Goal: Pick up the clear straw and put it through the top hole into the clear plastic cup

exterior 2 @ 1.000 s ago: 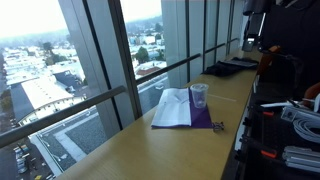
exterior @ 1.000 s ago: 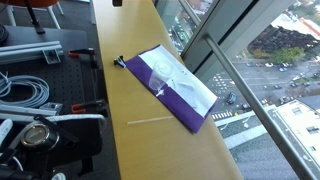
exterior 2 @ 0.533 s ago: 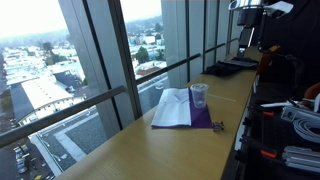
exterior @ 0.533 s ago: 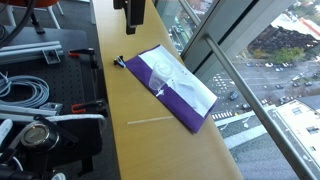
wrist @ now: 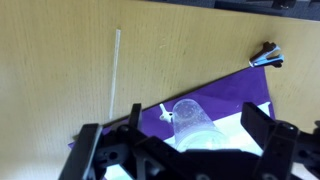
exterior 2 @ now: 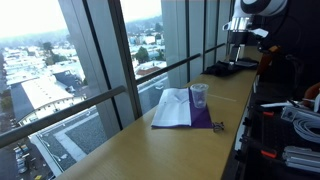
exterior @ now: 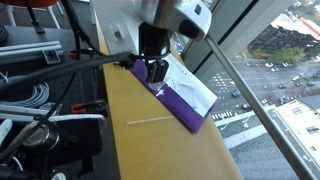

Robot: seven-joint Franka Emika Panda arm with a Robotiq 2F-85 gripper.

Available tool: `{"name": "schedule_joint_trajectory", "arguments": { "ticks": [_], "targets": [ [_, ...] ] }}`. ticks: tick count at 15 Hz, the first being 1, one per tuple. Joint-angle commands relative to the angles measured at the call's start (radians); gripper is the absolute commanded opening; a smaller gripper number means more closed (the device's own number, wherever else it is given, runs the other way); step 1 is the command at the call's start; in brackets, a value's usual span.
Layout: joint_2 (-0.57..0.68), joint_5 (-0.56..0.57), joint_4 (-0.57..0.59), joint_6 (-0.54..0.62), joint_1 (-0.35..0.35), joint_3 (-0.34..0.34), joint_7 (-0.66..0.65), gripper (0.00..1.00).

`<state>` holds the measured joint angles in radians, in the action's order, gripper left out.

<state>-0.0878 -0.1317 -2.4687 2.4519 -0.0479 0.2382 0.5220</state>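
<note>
— The clear straw (wrist: 115, 72), where is it?
— It lies flat on the bare wood of the table (wrist: 50, 60). In the wrist view it is at about 10 o'clock from the clear plastic cup (wrist: 190, 120).
— Which way does it point?
— In the wrist view its long line runs almost from 12 o'clock to 6 o'clock, tipped a tiny bit. In an exterior view the straw (exterior: 150, 121) goes across the table, from about 9 o'clock to 3 o'clock.
— Does it touch anything?
— Its lower end is just beside a corner of the purple and white mat (wrist: 235, 100). I cannot tell if they touch. The cup stands on that mat (exterior 2: 180, 110), well apart from the straw.
— And the gripper (wrist: 172, 140)?
— It hangs in the air, not touching the straw. Its two fingers (wrist: 88, 150) are spread wide apart, one at each side of the wrist view. In an exterior view the gripper (exterior: 157, 70) is at about 12 o'clock from the straw.
— Is there room around the straw?
— Yes. There is bare wood at 9 o'clock and 12 o'clock of it in the wrist view. In an exterior view the table edge by the grey cables (exterior: 25, 90) is at 9 o'clock, and the edge by the window (exterior: 260, 60) is at 3 o'clock. A small black clip (wrist: 267, 56) sits by the mat's far corner, away from the straw.
</note>
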Motion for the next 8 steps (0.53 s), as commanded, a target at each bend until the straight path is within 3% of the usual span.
{"name": "schedule_joint_trajectory", "arguments": {
  "ticks": [1, 8],
  "targets": [
    [0.146, -0.087, 0.093, 0.042, -0.037, -0.014, 0.095, 1.00],
    [0.395, -0.077, 0.202, 0.183, -0.141, -0.090, 0.085, 1.00]
  ]
}}
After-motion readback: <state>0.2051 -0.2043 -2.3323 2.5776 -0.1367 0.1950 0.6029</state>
